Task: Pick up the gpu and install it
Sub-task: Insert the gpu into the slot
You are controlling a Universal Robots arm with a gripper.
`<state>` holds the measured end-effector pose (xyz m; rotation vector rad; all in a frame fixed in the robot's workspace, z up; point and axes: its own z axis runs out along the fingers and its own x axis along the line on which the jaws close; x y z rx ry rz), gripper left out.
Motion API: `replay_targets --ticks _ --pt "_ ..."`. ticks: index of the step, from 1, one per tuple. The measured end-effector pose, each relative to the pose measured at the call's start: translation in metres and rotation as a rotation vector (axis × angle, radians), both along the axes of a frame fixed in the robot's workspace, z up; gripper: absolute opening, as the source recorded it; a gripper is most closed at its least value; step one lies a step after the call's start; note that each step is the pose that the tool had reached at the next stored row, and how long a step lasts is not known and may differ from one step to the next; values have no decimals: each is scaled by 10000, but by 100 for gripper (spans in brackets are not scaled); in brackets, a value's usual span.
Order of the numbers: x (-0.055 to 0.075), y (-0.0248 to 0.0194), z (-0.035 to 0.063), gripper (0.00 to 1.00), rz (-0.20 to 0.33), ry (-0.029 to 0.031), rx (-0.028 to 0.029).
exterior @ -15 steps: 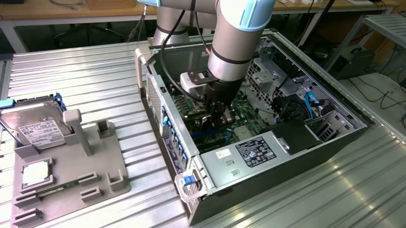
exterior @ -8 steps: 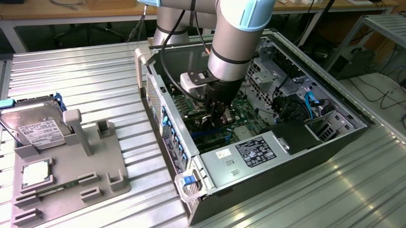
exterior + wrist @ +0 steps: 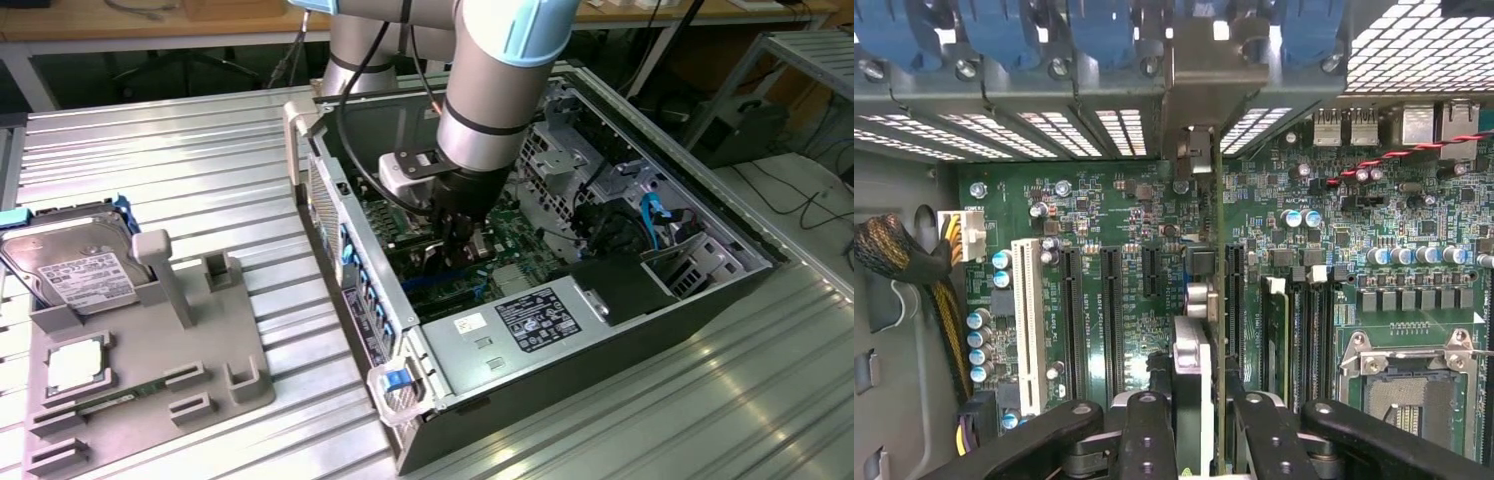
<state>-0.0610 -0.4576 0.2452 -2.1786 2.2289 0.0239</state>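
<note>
I see a big metal table [image 3: 174,150] with long ridges. On it lies a computer case [image 3: 561,330] with its side off, so I can look down into it. My arm [image 3: 487,90] reaches down into the middle of the case.

At the bottom of the case is a wide green board [image 3: 1124,260] with lots of tiny parts. It has long black slots [image 3: 1112,310] side by side, one white slot [image 3: 1029,320], and a square metal socket [image 3: 1409,375]. A row of blue clips [image 3: 1004,30] runs along the case wall.

On the exterior view's left, a grey tray [image 3: 147,360] sits on the table beside the case. A silver drive [image 3: 74,270] with a white label leans in it, and a small green stick [image 3: 120,400] lies near its front edge.

My gripper [image 3: 1199,410] is down inside the case, and it is pinching the gpu [image 3: 1199,320] between its black fingers [image 3: 1144,430]. The gpu is thin and flat. I see it on its edge, standing upright over the board, among the black slots. It looks dark, with a silver block on one face. Its far end has a grey metal bracket [image 3: 1204,70] that bends up against the case wall by the blue clips. I cannot tell if its lower edge is all the way down in a slot.
</note>
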Motion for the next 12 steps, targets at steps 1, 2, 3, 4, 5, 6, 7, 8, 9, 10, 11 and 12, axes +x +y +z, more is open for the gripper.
replay_targets --ticks 1,2,3,4,5,6,7,8,9,10,11,12 --pt "0 0 -2 28 0 0 0" --pt "0 0 -6 28 0 -1 2" --pt "0 0 -10 28 0 -1 1" --pt "0 0 -11 28 -1 0 0" --pt "0 0 -15 28 -1 -1 1" --pt "0 0 -19 28 0 -1 1" --pt "0 0 -23 28 0 0 1" --pt "0 0 -27 28 0 -1 1" --pt "0 1 -32 28 -1 -1 1" --pt "0 0 -37 28 -1 0 1" --pt "0 0 -44 28 0 0 0" --pt "0 0 -45 28 0 1 -2"
